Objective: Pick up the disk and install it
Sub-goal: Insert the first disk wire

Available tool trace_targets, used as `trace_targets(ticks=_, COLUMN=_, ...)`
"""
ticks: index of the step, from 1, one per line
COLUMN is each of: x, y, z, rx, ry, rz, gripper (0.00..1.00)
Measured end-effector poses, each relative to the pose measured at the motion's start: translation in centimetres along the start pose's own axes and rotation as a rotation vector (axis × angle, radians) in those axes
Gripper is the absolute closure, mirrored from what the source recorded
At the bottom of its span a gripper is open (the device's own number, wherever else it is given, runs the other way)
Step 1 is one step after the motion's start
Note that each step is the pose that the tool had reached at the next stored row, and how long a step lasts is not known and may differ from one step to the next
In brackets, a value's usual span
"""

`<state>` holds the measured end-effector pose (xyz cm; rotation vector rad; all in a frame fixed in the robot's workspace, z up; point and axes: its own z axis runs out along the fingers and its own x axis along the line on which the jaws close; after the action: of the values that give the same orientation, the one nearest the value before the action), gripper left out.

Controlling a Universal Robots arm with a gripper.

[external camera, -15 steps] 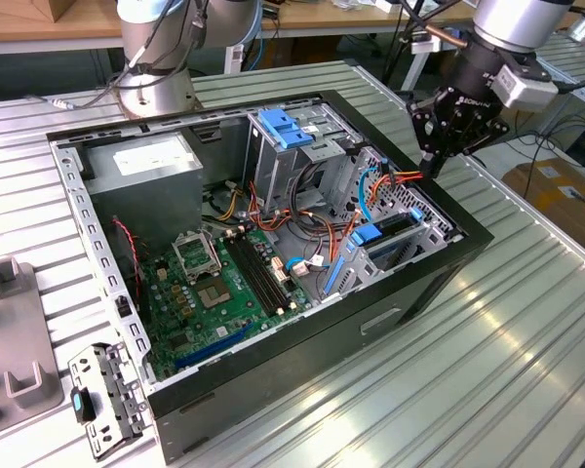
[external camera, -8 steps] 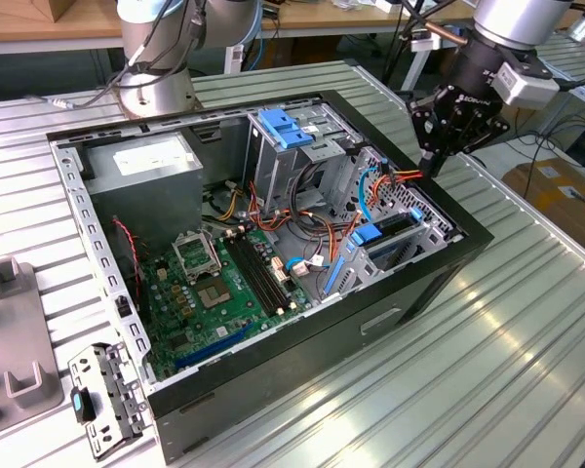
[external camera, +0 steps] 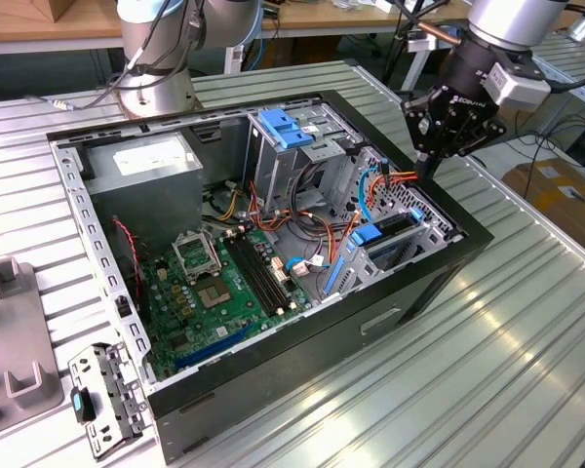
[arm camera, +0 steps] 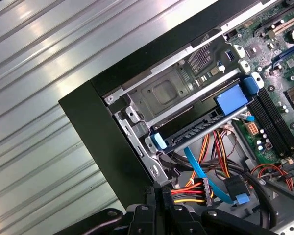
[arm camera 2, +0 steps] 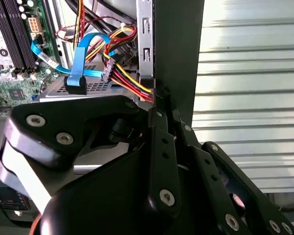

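Note:
The open computer case (external camera: pixel 429 283) lies on its side on the ribbed metal table. The disk (arm camera: pixel 201 126) sits edge-on in the drive cage at the case's corner, blue rail ends showing at both ends; in the exterior view it is the disk (external camera: pixel 395 232) in the cage at the view's right. My gripper (external camera: pixel 425 166) hangs just above the case's wall by that cage. In both wrist views its black fingers are closed on the red, yellow and orange wires (arm camera 2: pixel 132 81), next to the wires' black connector (arm camera: pixel 205 188).
A grey power supply box with a white sticker (external camera: pixel 141 161) fills the case's far corner. The green motherboard (external camera: pixel 214 283) covers its floor. A blue clip (external camera: pixel 288 127) tops the upper cage. A grey fixture (external camera: pixel 15 341) and a loose bracket (external camera: pixel 102 395) lie at the exterior view's left.

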<state>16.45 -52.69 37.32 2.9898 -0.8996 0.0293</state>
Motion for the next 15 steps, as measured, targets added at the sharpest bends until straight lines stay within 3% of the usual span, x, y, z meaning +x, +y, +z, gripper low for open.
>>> trace_targets(ticks=15, x=-0.12, y=0.08, z=0.0, rx=-0.0001, ry=-0.0001, rz=0.003, gripper=0.84)
